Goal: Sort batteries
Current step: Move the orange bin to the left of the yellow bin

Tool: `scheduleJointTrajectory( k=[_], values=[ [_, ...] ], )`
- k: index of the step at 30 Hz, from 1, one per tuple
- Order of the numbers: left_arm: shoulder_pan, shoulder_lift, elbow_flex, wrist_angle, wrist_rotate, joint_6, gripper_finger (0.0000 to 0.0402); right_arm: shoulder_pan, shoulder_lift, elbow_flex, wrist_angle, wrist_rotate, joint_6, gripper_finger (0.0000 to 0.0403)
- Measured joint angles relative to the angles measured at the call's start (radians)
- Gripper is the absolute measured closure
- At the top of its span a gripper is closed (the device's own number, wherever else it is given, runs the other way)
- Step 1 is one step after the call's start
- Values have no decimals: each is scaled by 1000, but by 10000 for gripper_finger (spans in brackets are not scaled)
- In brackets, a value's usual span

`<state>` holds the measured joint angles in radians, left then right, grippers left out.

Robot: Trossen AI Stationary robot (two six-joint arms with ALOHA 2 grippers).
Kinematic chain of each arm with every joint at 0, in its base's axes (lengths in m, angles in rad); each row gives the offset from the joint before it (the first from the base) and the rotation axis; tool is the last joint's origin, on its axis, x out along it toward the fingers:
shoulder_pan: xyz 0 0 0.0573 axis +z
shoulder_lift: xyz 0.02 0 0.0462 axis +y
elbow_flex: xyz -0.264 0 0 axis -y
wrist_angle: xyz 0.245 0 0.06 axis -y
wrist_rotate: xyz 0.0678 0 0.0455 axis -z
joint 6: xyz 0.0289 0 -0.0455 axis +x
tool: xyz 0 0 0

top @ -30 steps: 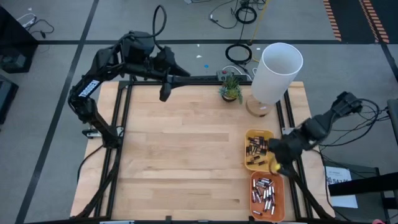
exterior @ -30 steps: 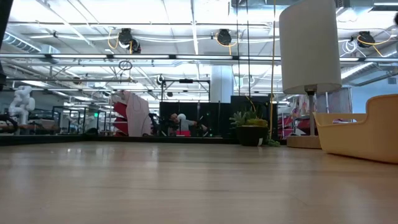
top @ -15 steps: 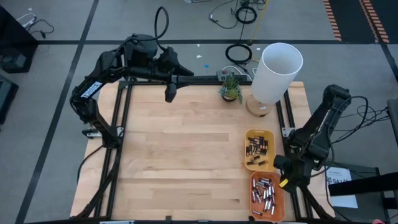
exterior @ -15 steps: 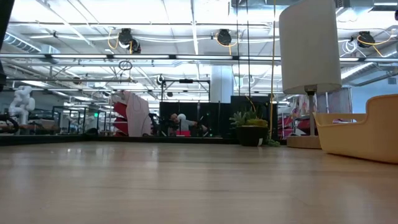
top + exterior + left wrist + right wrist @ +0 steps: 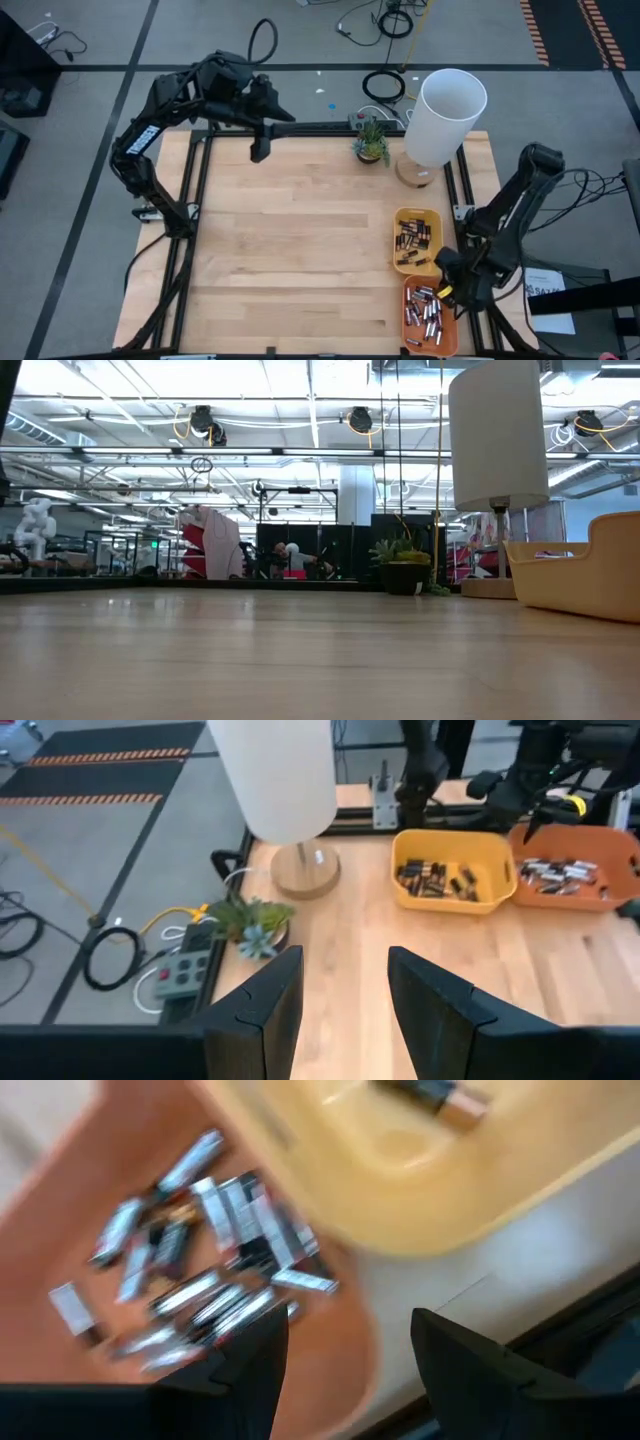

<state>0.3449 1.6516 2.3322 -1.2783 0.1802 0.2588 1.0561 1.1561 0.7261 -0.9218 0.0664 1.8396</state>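
Silvery batteries [image 5: 210,1230] lie in a heap in the orange tray [image 5: 450,335] at the table's near right corner. Dark batteries [image 5: 414,238] lie in the yellow tray [image 5: 397,225] just beyond it. My right gripper [image 5: 445,290] points down over the orange tray's far right corner, beside the yellow tray [image 5: 420,1190]. It is open [image 5: 350,1345] with nothing between its fingers. My left gripper [image 5: 259,152] hangs high over the table's far left part, open [image 5: 345,965] and empty, and looks toward both trays.
A tall white lamp [image 5: 447,110] on a round wooden foot and a small potted plant [image 5: 371,142] stand at the far right edge. Black frame rails run along the table's sides. Bare wood [image 5: 290,250] spreads across the middle and left.
My right gripper has gone from the yellow tray's near right corner toward the table's near edge and down, turning about its own axis as it went. It now stands low over the orange tray.
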Motion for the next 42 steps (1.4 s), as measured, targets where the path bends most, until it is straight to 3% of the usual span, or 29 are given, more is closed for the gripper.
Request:
scheduleJointTrajectory(
  k=[9, 19, 30, 36, 42],
  values=[
    [59, -2, 1, -51, 64, 44, 245, 0, 209, 0, 97, 4, -19, 217],
    [77, -2, 1, -22, 81, 26, 245, -1, 271, 0, 135, 13, -24, 393],
    [76, -2, 1, -15, 126, 8, 245, -2, 159, 35, 169, 7, 55, 401],
    [76, -2, 0, -54, 134, 28, 245, -61, 135, 217, -54, -16, 23, 402],
    [76, -7, 0, -56, 135, 67, 245, -217, 134, 419, -272, 13, -172, 402]
  ],
)
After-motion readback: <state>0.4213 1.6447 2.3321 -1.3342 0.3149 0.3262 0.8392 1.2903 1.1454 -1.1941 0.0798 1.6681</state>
